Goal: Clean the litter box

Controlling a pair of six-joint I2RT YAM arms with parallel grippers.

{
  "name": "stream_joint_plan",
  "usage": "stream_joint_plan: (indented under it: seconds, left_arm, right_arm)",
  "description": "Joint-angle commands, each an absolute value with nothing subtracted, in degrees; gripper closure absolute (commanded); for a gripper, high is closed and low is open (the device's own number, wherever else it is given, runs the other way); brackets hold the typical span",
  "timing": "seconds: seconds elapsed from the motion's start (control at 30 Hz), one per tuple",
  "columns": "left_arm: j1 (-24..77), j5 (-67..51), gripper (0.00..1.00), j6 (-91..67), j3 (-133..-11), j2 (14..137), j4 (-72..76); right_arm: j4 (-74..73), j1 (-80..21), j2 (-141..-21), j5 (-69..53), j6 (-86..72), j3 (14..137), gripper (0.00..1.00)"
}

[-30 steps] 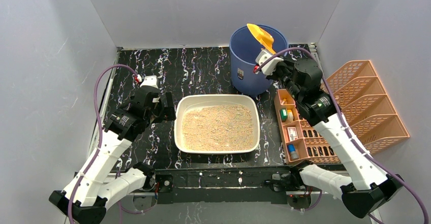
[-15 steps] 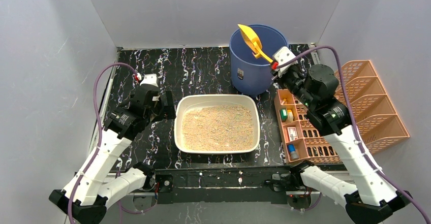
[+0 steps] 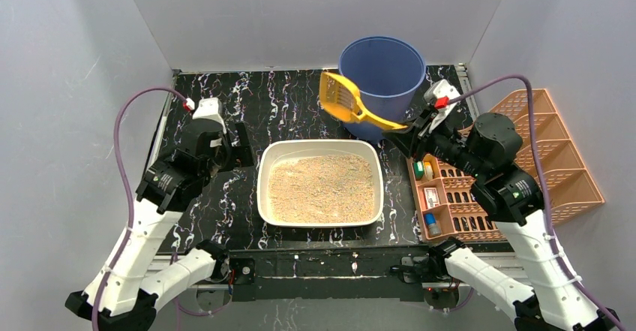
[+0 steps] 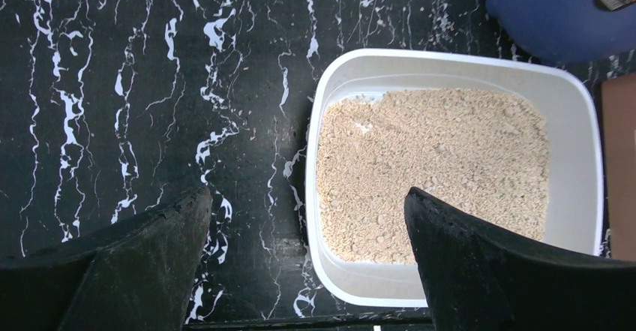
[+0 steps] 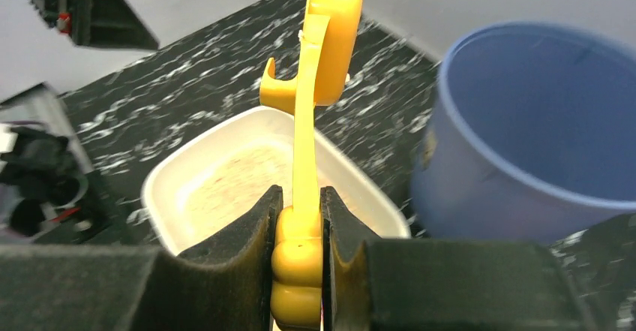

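Right gripper (image 5: 298, 196) clamps a yellow scoop (image 3: 341, 97) near the bucket (image 3: 379, 68). Left gripper (image 4: 307, 218) gapes wide beside the litter box (image 3: 264, 188).

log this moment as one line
right gripper: shut on yellow scoop, in air beside blue bucket | left gripper: open, beside litter box

Right end effector (image 3: 403, 130) clamps yellow scoop (image 3: 339, 97) handle — head raised beside blue bucket (image 3: 381, 64), near far rim of litter box (image 3: 263, 188).
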State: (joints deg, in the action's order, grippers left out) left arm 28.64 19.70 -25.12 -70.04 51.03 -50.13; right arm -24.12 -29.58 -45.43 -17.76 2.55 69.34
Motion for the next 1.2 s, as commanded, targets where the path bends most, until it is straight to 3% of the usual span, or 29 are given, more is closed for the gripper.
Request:
stream_joint_plan:
  seconds: [0.0,0.37,0.77,1.17]
  left_arm:
    - [28.65,20.95,0.02,-25.22,-73.43,48.06,-49.79]
    - [28.65,21.2,0.02,-24.95,-75.43,44.22,-49.63]
    - [28.65,20.52,0.02,-25.84,-74.42,44.28,-49.93]
    - [28.65,20.63,0.02,-26.37,-73.95,43.26,-51.02]
  right_arm:
    - [-31.76,-29.36,-46.49,-25.05,-8.82,71.09,0.99]
    - [-36.18,-29.3,-48.46,-33.93,-22.83,56.79,0.99]
    - [-8.67,-29.32,-56.75,-35.97,-43.91,40.09,0.99]
    - [1.45,-29.4,-69.42,-32.86,-51.12,40.55,0.96]
